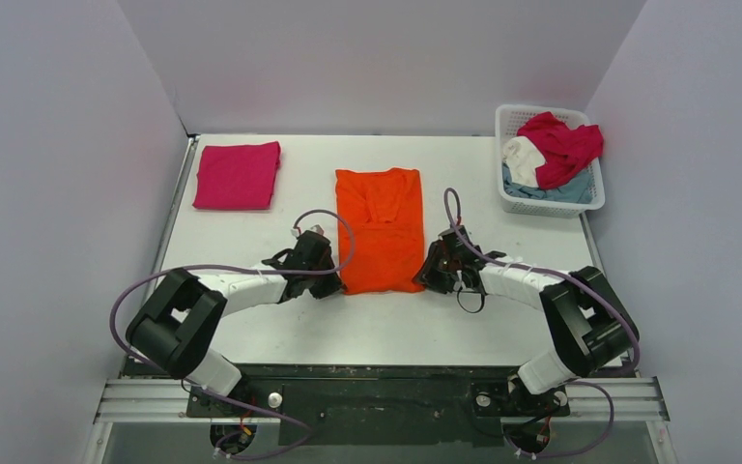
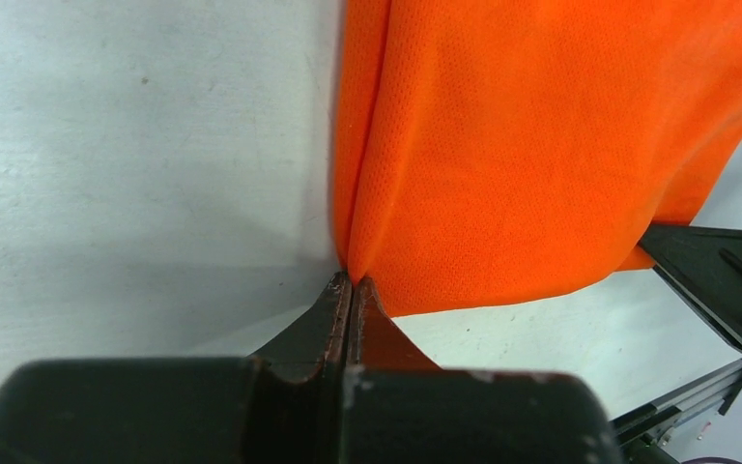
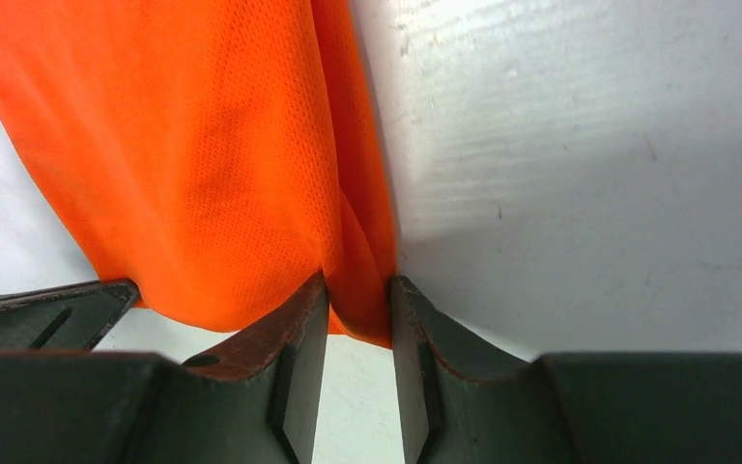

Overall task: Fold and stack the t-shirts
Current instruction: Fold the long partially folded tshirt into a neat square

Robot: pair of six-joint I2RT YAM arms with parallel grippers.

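Seen from above, the folded magenta-pink t-shirt lies at ten o'clock on the table, well apart from both arms and not at risk.

The main risk is at the left gripper. Its jaws are pressed fully together on only the very tip of the orange t-shirt, at the shirt's seven o'clock corner. That bite looks shallow. A quick lift, or any drag from the cloth against the table, could pull the corner free and leave the fold lopsided.

The right gripper is narrowed onto a thicker bunch at the five o'clock corner, and cloth fills the gap between its tips. That grip looks deeper. The doubled side edge could spread as it rises, though, and if the two arms travel unevenly toward twelve o'clock the hem would land skewed.

The orange t-shirt lies flat at the centre as a long strip with its sides turned in and its collar toward twelve o'clock. Its near hem spans the space between the two grippers. From the left gripper the shirt runs off toward one o'clock, and from the right gripper toward eleven.

At two o'clock, the white basket holds the unfolded shirts, well clear of the arms.
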